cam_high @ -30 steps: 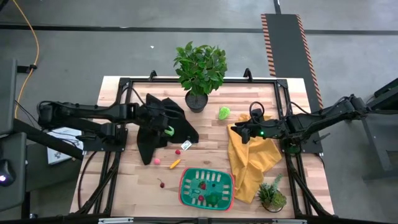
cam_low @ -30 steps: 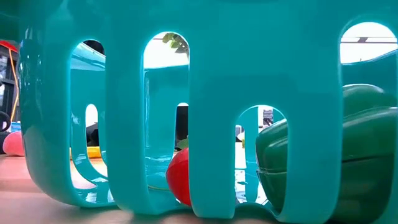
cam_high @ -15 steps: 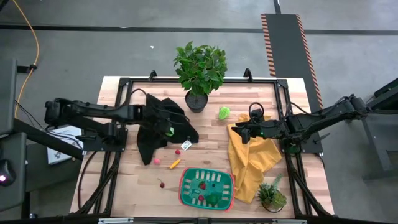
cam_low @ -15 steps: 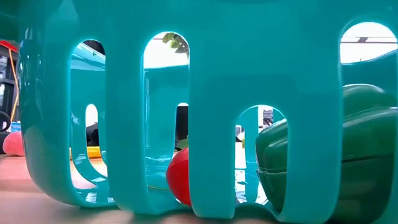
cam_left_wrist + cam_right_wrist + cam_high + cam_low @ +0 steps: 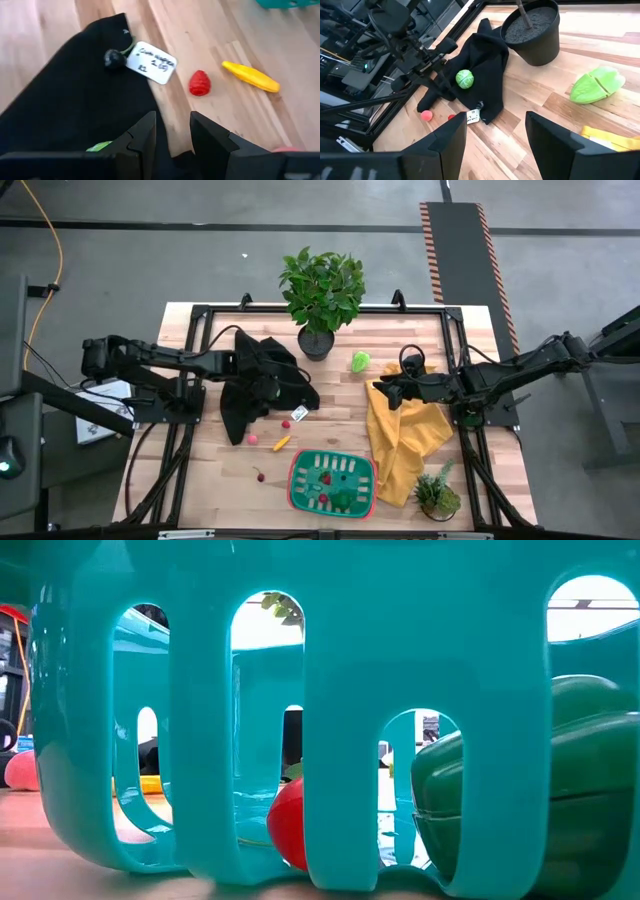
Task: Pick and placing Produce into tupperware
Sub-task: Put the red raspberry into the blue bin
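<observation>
The tupperware (image 5: 332,482), a green tray with a red rim, sits near the table's near edge and holds red bits and a dark green piece. In the low view its slotted wall (image 5: 340,670) fills the picture. My left gripper (image 5: 265,388) (image 5: 172,125) is open, low over the black cloth (image 5: 245,405). A lime-green ball (image 5: 464,78) rests on that cloth right beside it, showing as a sliver (image 5: 100,146) outside one finger. A red strawberry (image 5: 200,83), a yellow piece (image 5: 250,76) and a pink ball (image 5: 253,439) lie on the wood. My right gripper (image 5: 385,393) (image 5: 495,135) is open over the yellow cloth (image 5: 405,435).
A large potted plant (image 5: 322,295) stands at the far edge and a small one (image 5: 437,492) at the near right corner. A lime-green leafy piece (image 5: 360,361) lies between plant and yellow cloth. A white tag (image 5: 151,62) lies at the black cloth's edge, a red cherry (image 5: 259,475) left of the tray.
My left arm has come down a little, and its gripper now covers the lime-green ball in the high view. The right arm, the tray and the other produce have kept still.
</observation>
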